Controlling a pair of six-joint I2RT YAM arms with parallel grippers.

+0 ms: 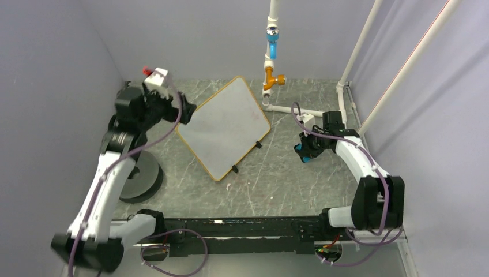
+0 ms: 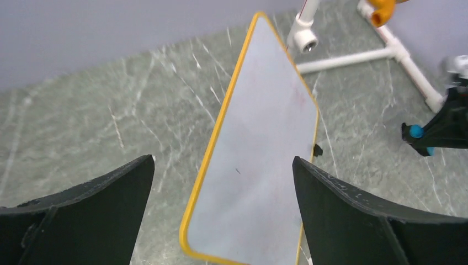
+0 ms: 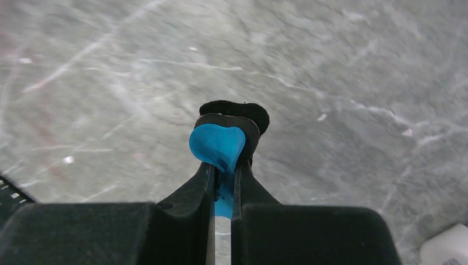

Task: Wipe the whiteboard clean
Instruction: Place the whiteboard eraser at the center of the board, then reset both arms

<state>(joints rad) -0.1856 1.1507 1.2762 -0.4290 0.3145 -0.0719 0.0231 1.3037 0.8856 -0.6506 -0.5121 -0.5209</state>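
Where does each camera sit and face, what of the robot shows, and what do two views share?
Top external: above and behind the bases, looking down; both arms, whiteboard between them.
Left wrist: on the left arm, facing along the whiteboard; open left gripper frames it.
Right wrist: on its arm, facing down at the table; right gripper shut on the eraser.
Shared: top and left wrist show the whiteboard.

The whiteboard [image 1: 224,128] lies flat on the grey marbled table [image 1: 277,173], turned cornerwise like a diamond, left of centre; it is a white rectangle in a thin yellow-orange frame with rounded corners; two small black clip feet [image 1: 234,169] sit on its near-right edge; the surface looks wiped, though faint pinkish smudges may remain.
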